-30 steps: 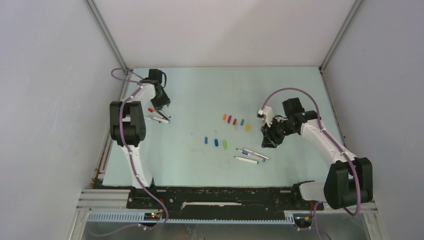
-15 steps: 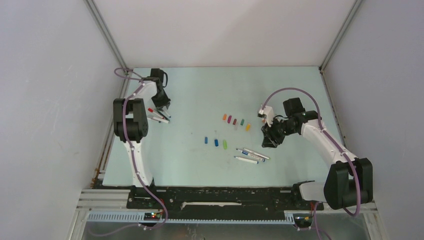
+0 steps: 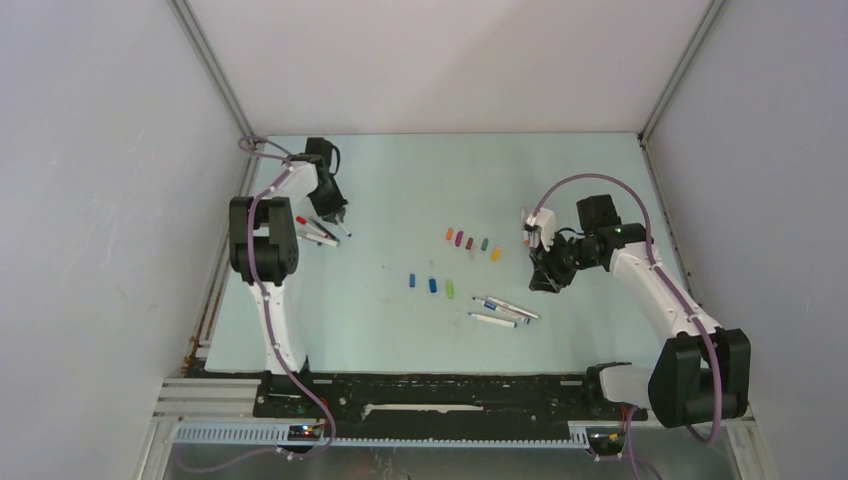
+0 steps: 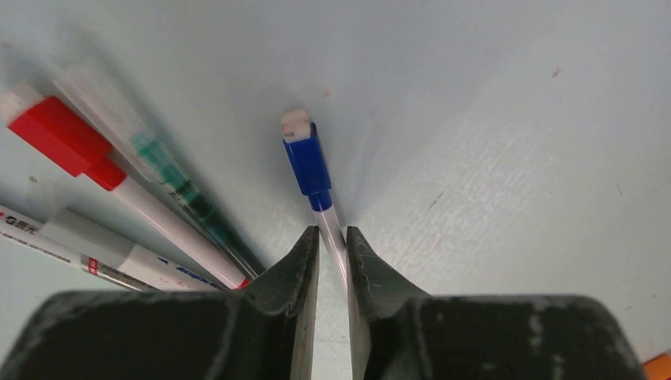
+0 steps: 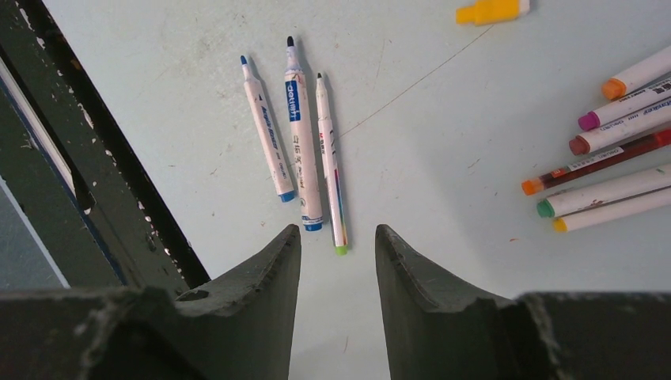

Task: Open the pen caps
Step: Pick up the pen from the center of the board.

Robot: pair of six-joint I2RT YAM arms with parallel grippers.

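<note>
- Pinching the white barrel of the blue-capped pen (image 4: 327,218), the left jaws are clenched on it just behind its blue cap (image 4: 307,162), at the tabletop's (image 3: 400,180) far left.
- A red cap (image 4: 59,134) sits on a neighbouring pen.
- Right jaws stand released, holding nothing, above three uncapped pens (image 5: 299,134).
- Loose pen caps (image 3: 470,243) lie mid-tabletop, between the arms.

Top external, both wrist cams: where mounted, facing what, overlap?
Top external: overhead, behind left arm and right arm, both showing, facing down at the table.
Left wrist: faces down past the left gripper at the blue-capped pen.
Right wrist: faces down past the right gripper at three uncapped pens.
Shared: top also shows those pens.
</note>
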